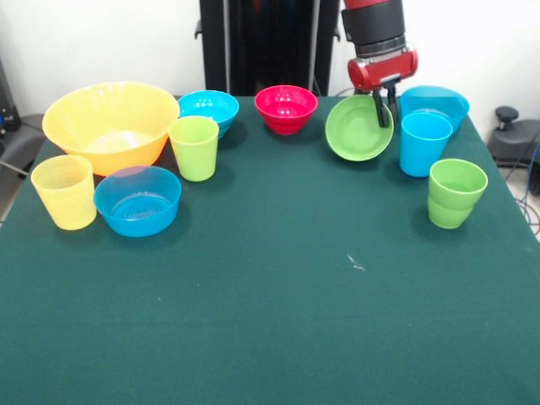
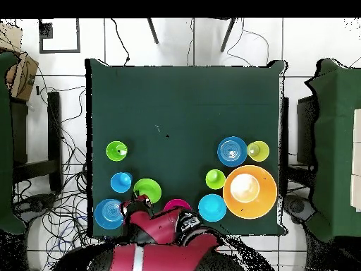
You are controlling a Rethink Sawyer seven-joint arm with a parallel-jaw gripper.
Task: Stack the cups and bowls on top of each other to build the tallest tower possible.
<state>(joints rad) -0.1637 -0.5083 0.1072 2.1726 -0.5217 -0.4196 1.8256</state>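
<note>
My gripper [image 1: 386, 111] is shut on the right rim of the small green bowl [image 1: 359, 128] and holds it tilted, its opening facing the front camera. It stands at the table's far right in the front view. In the overhead view the gripper [image 2: 135, 205] is at the edge of this bowl [image 2: 147, 189]. The sky blue cup [image 1: 424, 143] and the wide blue bowl [image 1: 434, 103] stand just right of it. The green stepped cup [image 1: 456, 192] stands alone, nearer the camera. The red bowl [image 1: 286, 108] is to the left of the gripper.
At the left stand the large yellow-orange bowl [image 1: 110, 122], a small blue bowl [image 1: 208, 110], the yellow-green cup [image 1: 194, 148], the pale yellow cup [image 1: 64, 191] and another blue bowl [image 1: 137, 200]. The green cloth [image 1: 278, 295] covers the table.
</note>
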